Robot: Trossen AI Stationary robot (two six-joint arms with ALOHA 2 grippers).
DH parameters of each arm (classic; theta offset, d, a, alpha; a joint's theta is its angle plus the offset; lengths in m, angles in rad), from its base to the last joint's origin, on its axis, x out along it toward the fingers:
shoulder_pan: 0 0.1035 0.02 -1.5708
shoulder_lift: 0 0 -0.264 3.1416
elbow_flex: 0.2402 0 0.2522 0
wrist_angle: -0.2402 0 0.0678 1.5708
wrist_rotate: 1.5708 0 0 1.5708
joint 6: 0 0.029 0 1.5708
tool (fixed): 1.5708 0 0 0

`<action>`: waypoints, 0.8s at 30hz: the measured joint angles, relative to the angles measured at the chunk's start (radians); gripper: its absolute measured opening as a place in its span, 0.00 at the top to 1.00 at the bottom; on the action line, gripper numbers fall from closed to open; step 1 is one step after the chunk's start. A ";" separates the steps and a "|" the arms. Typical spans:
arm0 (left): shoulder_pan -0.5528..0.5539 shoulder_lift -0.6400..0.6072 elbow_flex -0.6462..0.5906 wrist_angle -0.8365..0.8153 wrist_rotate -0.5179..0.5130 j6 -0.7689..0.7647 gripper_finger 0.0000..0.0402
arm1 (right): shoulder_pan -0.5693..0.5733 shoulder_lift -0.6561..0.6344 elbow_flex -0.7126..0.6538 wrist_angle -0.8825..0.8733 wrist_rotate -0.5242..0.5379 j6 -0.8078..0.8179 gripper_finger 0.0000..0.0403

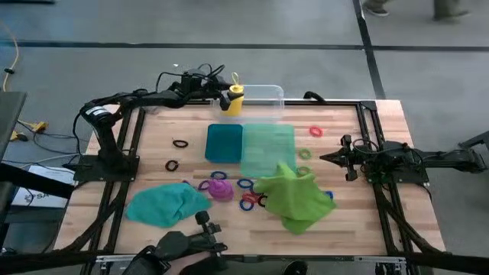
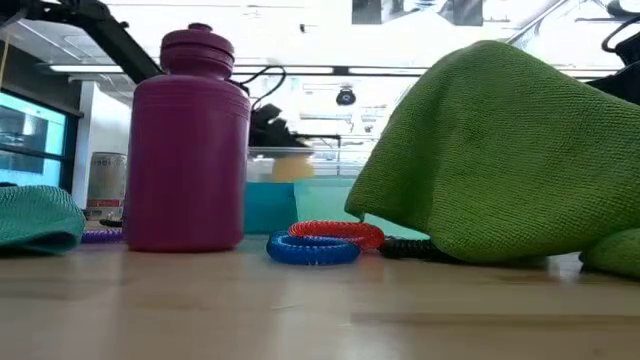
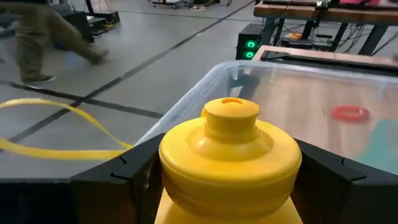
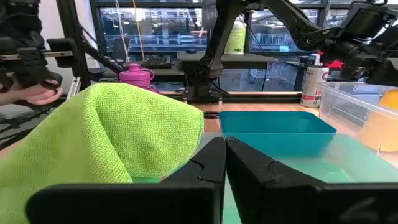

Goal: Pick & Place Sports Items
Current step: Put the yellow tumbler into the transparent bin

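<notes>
Wooden table (image 1: pixel 344 229) bears tray (image 1: pixel 225 142), cloths (image 1: pixel 294 198), rings (image 1: pixel 179 143).

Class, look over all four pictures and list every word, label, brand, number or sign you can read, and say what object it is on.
None can be read.
Yellow bottle: plain lid, no print in view.
Purple bottle: no label in view.
Can beyond the table: it has markings, too blurred to read.
Screen at the room's edge: glowing, nothing legible.

The left arm reaches along the far edge of the table, its left gripper (image 1: pixel 229 99) clamped on the yellow bottle (image 1: pixel 233 99) at the clear tub (image 1: pixel 267 95). The right gripper (image 1: pixel 325 158) rests well to the tub's right, fingers closed together.
</notes>
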 joint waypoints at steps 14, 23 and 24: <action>-0.002 -0.005 0.003 -0.080 -0.071 0.086 0.47 | 0.000 0.000 0.000 0.000 0.000 0.000 1.00; 0.000 -0.006 0.003 -0.152 -0.146 0.146 0.43 | 0.000 0.000 0.000 0.000 0.000 0.000 1.00; -0.001 -0.006 0.003 -0.161 -0.158 0.149 0.43 | 0.000 0.000 0.000 0.000 0.000 0.000 1.00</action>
